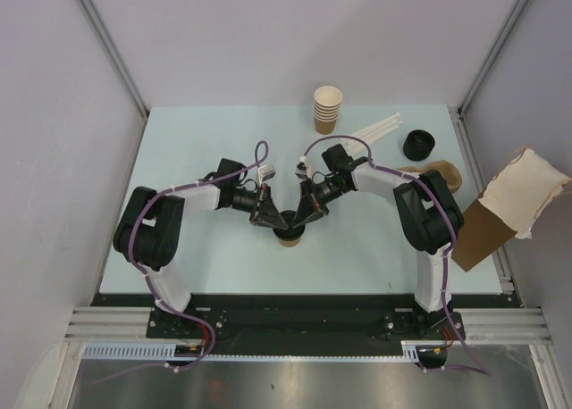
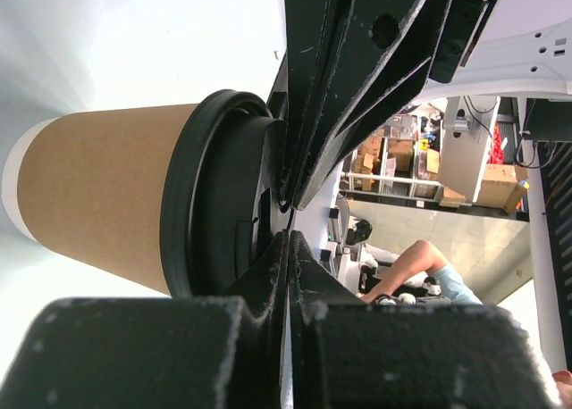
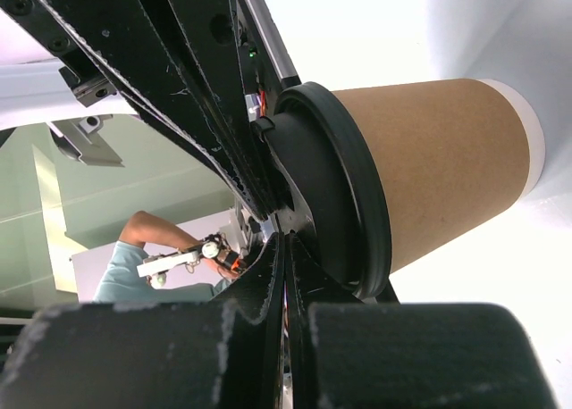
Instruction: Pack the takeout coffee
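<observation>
Pale blue-green table top (image 1: 197, 141), seen from above, with both arms folded inward so that their tips meet at its centre. There stands the takeout coffee, a small tan-brown paper cup (image 1: 288, 240) capped by a round black plastic lid (image 2: 210, 195), upright on the table and well apart from everything else. The left gripper (image 1: 275, 220) and the right gripper (image 1: 304, 218) each have their two fingers drawn together with no gap. Neither is clamped around the cup: in both wrist views the closed tips rest against the top of the lid.

Step in hand, as judged: the lid is being pressed home, and packing proper has not begun. The next move calls for one gripper to lift off, spread its fingers, and take the cup by its paper wall without tilting or crushing it.

Surroundings, by size:
- A large brown paper bag (image 1: 483, 235), white at its mouth, leans at the table's right edge and is the likely destination
- A brown moulded-pulp tray (image 1: 444, 172) lies just beside the bag
- A stack of lidless tan paper cups (image 1: 327, 110) stands at the far edge
- A short black cylinder (image 1: 418, 145), perhaps spare lids
- Slim white sticks (image 1: 380, 128), whether straws or stirrers cannot be told

The right arm (image 1: 420, 208) itself lies between cup and bag, so the carry must clear it
</observation>
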### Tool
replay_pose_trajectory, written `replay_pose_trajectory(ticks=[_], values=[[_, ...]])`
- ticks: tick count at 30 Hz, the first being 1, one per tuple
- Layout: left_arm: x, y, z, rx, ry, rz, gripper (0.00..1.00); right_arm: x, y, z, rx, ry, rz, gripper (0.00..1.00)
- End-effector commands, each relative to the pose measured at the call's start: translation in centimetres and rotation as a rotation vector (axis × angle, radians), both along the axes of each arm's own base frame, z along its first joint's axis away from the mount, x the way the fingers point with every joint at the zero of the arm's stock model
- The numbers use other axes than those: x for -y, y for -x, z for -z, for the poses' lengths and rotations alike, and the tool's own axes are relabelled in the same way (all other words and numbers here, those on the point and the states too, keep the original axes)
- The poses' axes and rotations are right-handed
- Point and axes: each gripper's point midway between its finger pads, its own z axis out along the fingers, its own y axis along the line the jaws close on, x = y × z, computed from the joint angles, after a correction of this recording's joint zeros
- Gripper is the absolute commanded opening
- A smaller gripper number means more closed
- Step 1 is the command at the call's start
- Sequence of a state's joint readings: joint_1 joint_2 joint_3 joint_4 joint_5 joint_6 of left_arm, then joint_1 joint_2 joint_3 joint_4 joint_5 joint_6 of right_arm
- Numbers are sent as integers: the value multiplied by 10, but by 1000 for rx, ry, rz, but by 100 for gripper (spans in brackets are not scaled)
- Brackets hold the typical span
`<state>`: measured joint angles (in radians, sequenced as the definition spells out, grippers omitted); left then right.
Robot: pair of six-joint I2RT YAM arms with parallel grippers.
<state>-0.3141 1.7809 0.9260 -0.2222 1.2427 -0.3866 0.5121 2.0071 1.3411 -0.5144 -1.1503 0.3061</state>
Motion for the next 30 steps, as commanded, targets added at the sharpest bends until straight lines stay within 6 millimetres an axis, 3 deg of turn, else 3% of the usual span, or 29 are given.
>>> replay_pose_trajectory(ticks=[1, 5, 8, 16, 23, 28, 30], values=[[-38, -2, 105, 5, -411, -114, 2, 28, -17, 81, 83, 277, 73, 0], [-33, -7, 90, 47, -371, -109, 2, 25, -18, 75, 98, 259, 69, 0], [-28, -11, 68, 94, -314, -108, 4, 22, -18, 65, 115, 227, 64, 0], [-12, -10, -10, 283, -121, -98, 9, 5, -15, 30, 141, 117, 52, 1], [9, 19, -30, 350, -73, -14, 9, 7, -17, 34, 122, 128, 65, 1], [21, 14, -27, 360, -80, -15, 8, 8, -19, 36, 112, 129, 69, 1], [21, 9, -15, 344, -115, -27, 8, 8, -18, 37, 111, 131, 68, 1]])
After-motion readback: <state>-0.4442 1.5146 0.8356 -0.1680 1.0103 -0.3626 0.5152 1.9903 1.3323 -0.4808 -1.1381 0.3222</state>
